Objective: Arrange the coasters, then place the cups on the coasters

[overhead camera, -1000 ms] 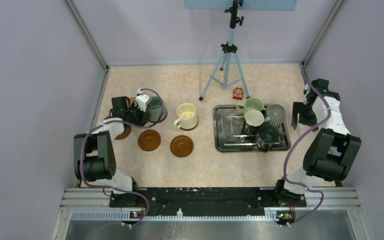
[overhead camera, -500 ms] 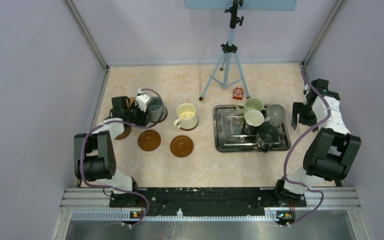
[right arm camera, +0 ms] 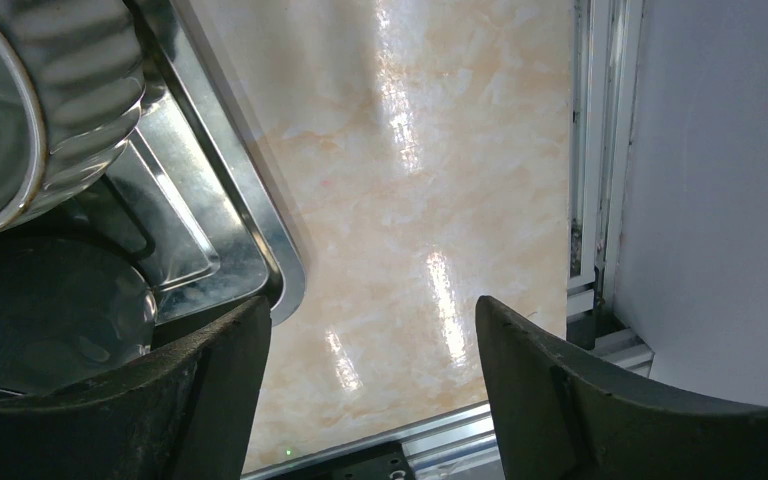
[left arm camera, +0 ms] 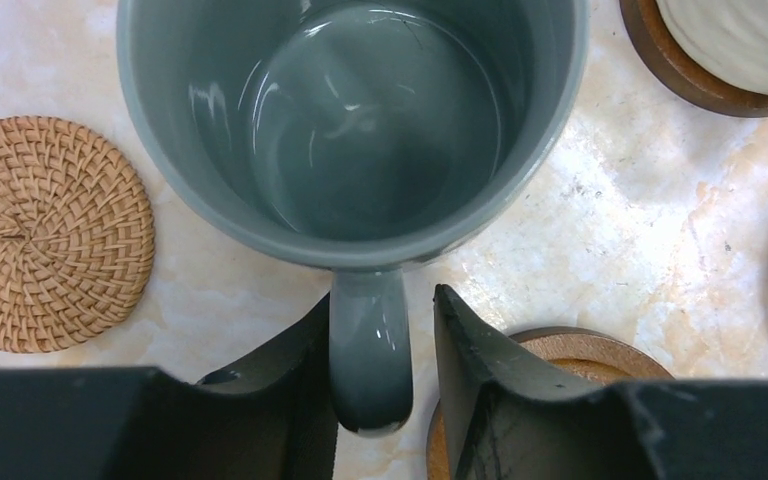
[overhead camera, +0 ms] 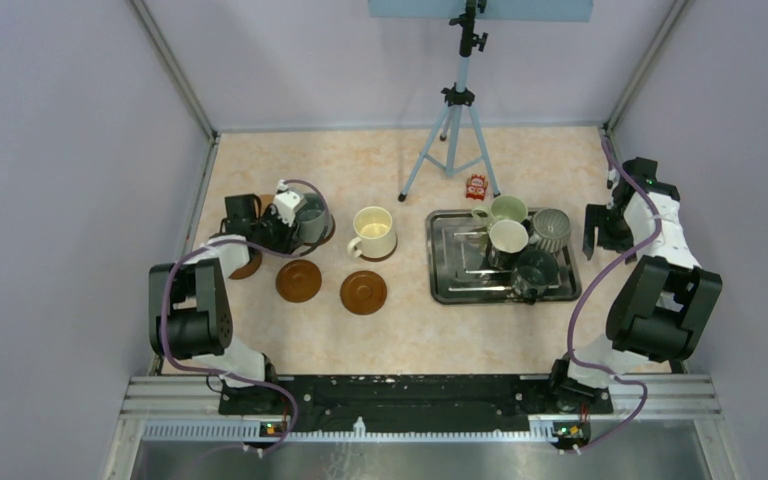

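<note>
The grey-blue cup (left arm camera: 360, 120) stands upright at the left of the table, over a brown coaster (overhead camera: 326, 238) whose edge shows in the top view. My left gripper (left arm camera: 380, 370) is open around its handle (left arm camera: 370, 350), and a gap shows at the right finger (left arm camera: 480, 380). The cream cup (overhead camera: 374, 231) sits on another coaster (left arm camera: 680, 70). Two bare coasters (overhead camera: 298, 280) (overhead camera: 363, 292) lie nearer the arms. The steel tray (overhead camera: 445, 280) holds the pale green (overhead camera: 508, 209), white (overhead camera: 507, 238), ribbed grey (overhead camera: 550, 228) and dark (overhead camera: 535, 268) cups. My right gripper (right arm camera: 370, 380) is open beside the tray's right edge, holding nothing.
A woven rattan mat (left arm camera: 50, 235) lies left of the grey-blue cup. Another brown coaster (overhead camera: 248, 266) is partly under the left arm. A tripod (overhead camera: 455, 130) stands at the back centre with a small red object (overhead camera: 476, 185) by its foot. Walls close in on both sides.
My left jaws have loosened from the grey-blue cup's handle. The cup stays in place and the right arm has not moved.
</note>
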`<action>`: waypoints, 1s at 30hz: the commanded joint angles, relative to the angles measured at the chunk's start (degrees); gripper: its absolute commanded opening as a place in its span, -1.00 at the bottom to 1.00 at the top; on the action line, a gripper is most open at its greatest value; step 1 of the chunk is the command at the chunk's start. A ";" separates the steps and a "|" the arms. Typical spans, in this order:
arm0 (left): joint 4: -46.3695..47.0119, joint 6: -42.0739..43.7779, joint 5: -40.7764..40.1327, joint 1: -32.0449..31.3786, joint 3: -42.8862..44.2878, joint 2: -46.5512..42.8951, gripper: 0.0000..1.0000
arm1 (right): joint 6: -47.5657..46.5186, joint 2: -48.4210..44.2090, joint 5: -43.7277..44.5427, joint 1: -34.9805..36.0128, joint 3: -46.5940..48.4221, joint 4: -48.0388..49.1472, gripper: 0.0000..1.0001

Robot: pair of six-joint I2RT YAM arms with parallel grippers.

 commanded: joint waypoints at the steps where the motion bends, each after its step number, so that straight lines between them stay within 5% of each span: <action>1: 0.29 -0.37 1.40 0.33 2.51 2.05 -0.18 | -0.31 0.57 0.02 -0.33 2.24 0.04 0.48; 15: -3.61 0.15 1.25 0.24 6.85 5.38 -0.07 | -0.21 0.43 0.06 -0.33 2.11 0.20 0.48; 24: -21.74 6.66 1.36 0.33 17.19 2.43 0.28 | 0.24 0.63 -1.29 -0.33 1.99 0.26 0.48; 30: -30.30 11.31 -2.89 0.33 21.46 4.33 0.31 | 0.40 0.90 -2.56 -0.31 2.75 -0.01 0.48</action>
